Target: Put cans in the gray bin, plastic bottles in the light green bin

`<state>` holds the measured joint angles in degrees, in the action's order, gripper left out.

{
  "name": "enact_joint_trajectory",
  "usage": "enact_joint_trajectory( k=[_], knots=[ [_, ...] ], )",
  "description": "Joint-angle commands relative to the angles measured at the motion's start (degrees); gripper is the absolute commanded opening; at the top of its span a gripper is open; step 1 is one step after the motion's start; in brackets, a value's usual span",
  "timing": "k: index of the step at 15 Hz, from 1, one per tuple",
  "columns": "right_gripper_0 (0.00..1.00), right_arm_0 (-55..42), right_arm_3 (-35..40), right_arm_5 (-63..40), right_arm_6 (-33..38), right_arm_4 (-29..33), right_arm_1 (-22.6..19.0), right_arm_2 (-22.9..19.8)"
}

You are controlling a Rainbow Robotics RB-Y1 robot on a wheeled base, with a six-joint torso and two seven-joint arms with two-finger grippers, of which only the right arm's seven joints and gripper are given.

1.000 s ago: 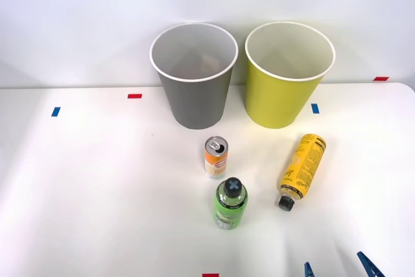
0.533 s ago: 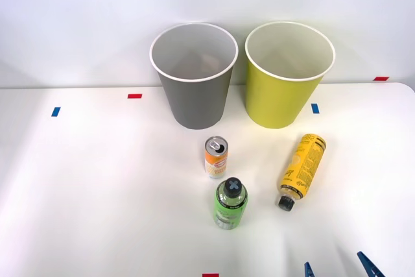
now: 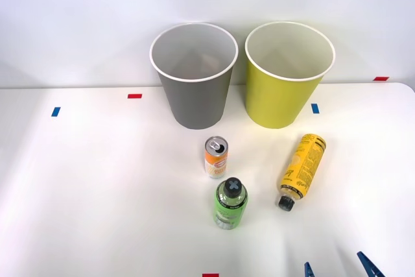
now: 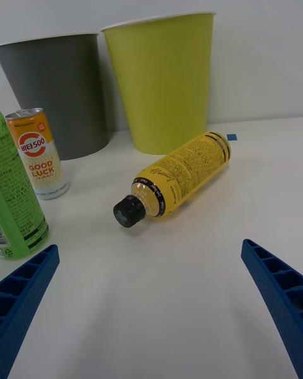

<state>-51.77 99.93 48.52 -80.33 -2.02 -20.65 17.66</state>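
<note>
Sorting has not really started on the table (image 3: 84, 180): both bottles and one can are outside the bins. The gray bin (image 3: 194, 95) and the light green bin (image 3: 285, 92) stand upright side by side at the far side, close together, and I cannot tell what lies in them.

The orange and white can (image 3: 216, 157) stands upright just in front of the gray bin. The green bottle (image 3: 230, 204) stands nearer to the robot, just beside the can, with its black cap up. The yellow bottle (image 4: 180, 174) lies on its side in front of the light green bin, with its black cap (image 4: 128, 211) toward the robot and its base toward the bin.

The right gripper (image 4: 151, 303) hovers low over the table at the near edge, fingers (image 4: 278, 290) spread wide apart and holding nothing. It looks along the table straight to the yellow bottle, which lies between the two fingers' lines but well ahead of them.

So the step in hand seems to be the approach to the yellow bottle. I judge that the next move asks the gripper to go forward and down, so the fingers come on both sides of the bottle's body, across its length, then close. Because the bottle is round and lying, it may roll if one finger touches first. After that it must be lifted over the white rim of the light green bin, not the gray one.
</note>
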Motion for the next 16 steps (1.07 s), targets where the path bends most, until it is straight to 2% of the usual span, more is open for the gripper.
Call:
enact_joint_trajectory(
  k=[1,16],
  knots=[
    [1.0,0.0,0.01,-0.01,0.0,0.0,0.0,0.0],
    [1.0,0.0,0.01,-0.01,0.0,0.0,0.0,0.0]
  ],
)
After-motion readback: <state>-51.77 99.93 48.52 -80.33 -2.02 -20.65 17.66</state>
